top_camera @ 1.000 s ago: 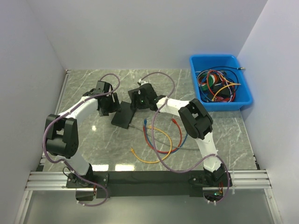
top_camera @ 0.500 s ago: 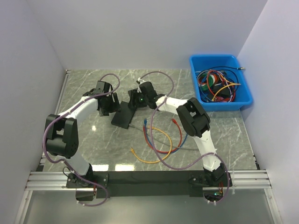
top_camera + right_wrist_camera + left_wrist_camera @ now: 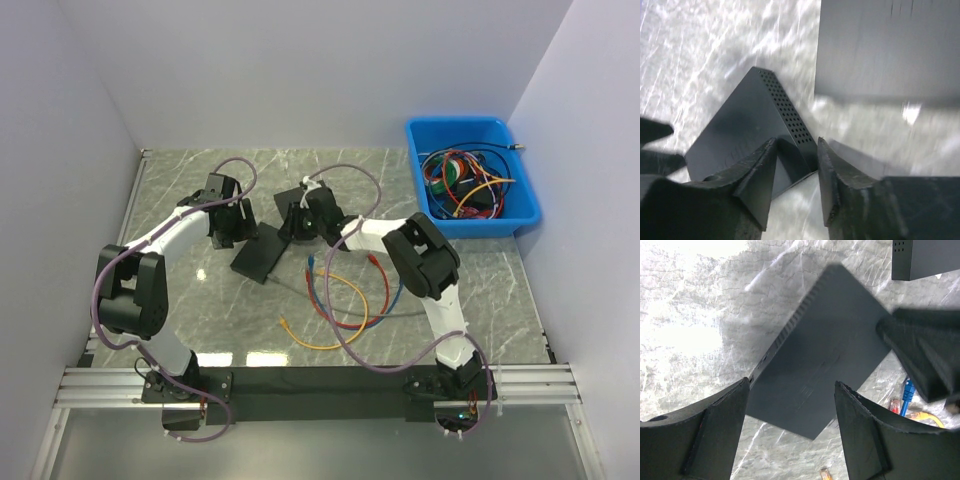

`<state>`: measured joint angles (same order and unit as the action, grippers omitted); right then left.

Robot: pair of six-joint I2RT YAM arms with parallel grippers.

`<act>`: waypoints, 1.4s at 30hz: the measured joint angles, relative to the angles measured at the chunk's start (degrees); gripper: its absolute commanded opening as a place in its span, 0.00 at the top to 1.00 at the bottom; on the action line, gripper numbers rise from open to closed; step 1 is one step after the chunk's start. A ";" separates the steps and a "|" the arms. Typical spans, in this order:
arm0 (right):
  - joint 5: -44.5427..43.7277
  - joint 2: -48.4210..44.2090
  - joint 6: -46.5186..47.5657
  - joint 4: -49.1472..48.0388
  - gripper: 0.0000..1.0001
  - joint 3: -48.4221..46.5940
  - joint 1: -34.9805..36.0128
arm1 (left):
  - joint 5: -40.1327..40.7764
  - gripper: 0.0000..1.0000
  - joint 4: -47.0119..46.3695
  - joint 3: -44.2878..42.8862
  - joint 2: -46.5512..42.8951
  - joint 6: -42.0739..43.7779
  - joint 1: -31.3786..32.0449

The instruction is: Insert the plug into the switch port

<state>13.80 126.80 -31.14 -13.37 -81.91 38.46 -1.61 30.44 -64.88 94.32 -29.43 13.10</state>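
Observation:
The black switch (image 3: 257, 252) lies on the marble table between the arms, its vented side (image 3: 790, 117) showing in the right wrist view. My right gripper (image 3: 301, 224) is closing on the switch's far corner (image 3: 796, 142), one finger over the top face and the other by the vented edge. My left gripper (image 3: 790, 440) hovers open over the switch (image 3: 825, 365) and holds nothing. Loose cables (image 3: 345, 295) lie to the right. A blue plug (image 3: 908, 390) and a red plug (image 3: 894, 405) rest on the table, neither one held.
A second black box (image 3: 925, 260) sits just beyond the switch, close to the right fingers. A blue bin (image 3: 460, 122) full of cables stands at the back right. White walls enclose the table on three sides.
The switch has turned, its near end swinging left toward the left arm. My right wrist has shifted slightly right at the switch's far corner. The left arm has stayed put.

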 measured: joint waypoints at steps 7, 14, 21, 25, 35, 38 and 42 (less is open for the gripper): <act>-2.78 -6.38 -3.50 -1.75 0.56 9.55 2.64 | 0.26 0.26 0.04 0.00 0.00 0.02 0.00; -5.18 -9.68 -2.95 2.49 0.39 11.80 5.20 | 0.50 0.25 0.04 0.00 0.00 0.13 0.00; -6.86 -16.55 0.46 14.19 0.37 9.79 5.55 | 0.63 0.25 0.02 0.00 -0.09 0.50 0.00; -9.94 -25.51 2.62 17.68 0.37 10.60 5.55 | 0.85 0.26 0.00 0.00 -1.25 1.14 0.00; -22.38 -40.37 7.04 21.07 0.34 23.65 5.55 | 2.29 0.24 2.03 -7.78 -4.31 1.79 0.00; -25.31 -42.01 7.54 22.84 0.35 29.16 5.55 | 5.03 0.26 1.70 -9.92 -4.85 3.10 0.00; -27.89 -43.45 8.22 24.06 0.37 33.35 5.55 | 6.84 0.28 -1.49 -6.62 -6.16 4.17 -0.04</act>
<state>-14.09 83.35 -22.92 10.70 -48.56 44.01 5.23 28.95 -71.50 88.16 -25.26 13.06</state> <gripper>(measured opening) 0.639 0.733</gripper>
